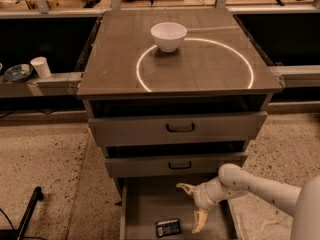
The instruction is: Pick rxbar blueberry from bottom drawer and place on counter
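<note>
The rxbar blueberry (168,228), a small dark bar with a pale label, lies flat on the floor of the open bottom drawer (145,204), near its front. My gripper (192,207) hangs inside the drawer just right of the bar and slightly behind it, not touching it. Its two yellowish fingers (199,220) are spread apart, empty. The white arm reaches in from the lower right. The counter (210,59) above is dark and glossy with a bright light ring.
A white bowl (169,36) stands on the counter at the ring's back edge. Two partly open drawers with black handles (180,128) sit above the wide-open one. A white cup (40,67) and a dish (17,73) rest on a low ledge at left. A black pole (27,213) lies at lower left.
</note>
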